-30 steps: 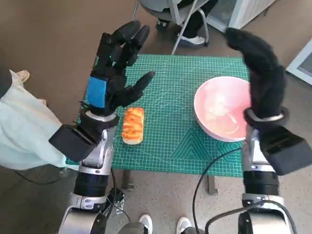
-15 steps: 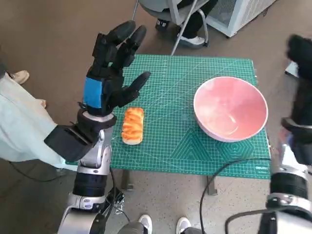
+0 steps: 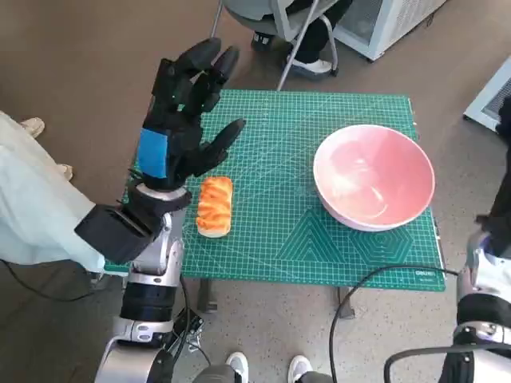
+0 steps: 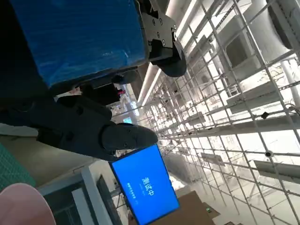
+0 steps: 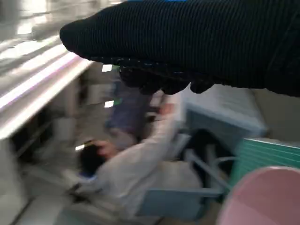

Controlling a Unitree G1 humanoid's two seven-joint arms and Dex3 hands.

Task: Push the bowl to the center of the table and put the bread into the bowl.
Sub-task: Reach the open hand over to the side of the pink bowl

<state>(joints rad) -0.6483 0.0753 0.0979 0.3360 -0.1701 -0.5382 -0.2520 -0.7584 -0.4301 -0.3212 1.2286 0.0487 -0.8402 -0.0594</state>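
The pink bowl [image 3: 374, 175] stands empty on the right half of the green mat [image 3: 279, 136]. A golden bread roll [image 3: 214, 206] lies on the mat's left part, near the front. My left hand [image 3: 182, 120] is raised above the mat's left edge, fingers spread, holding nothing; the bread lies just below it, untouched. Only a dark sliver of my right hand [image 3: 505, 120] shows at the picture's right edge, away from the bowl. In the right wrist view the glove [image 5: 197, 42] stretches out empty, with the bowl's rim [image 5: 265, 197] beneath it.
A chair [image 3: 287, 24] with a seated person's legs stands beyond the table's far edge. A pale cloth-covered shape [image 3: 32, 207] lies left of the table. A black cable [image 3: 359, 295] loops at the front right. A person [image 5: 136, 159] appears blurred in the right wrist view.
My right arm has swung out to the right, from over the bowl's right rim to the picture's edge. The left hand, bowl and bread have stayed about where they were.
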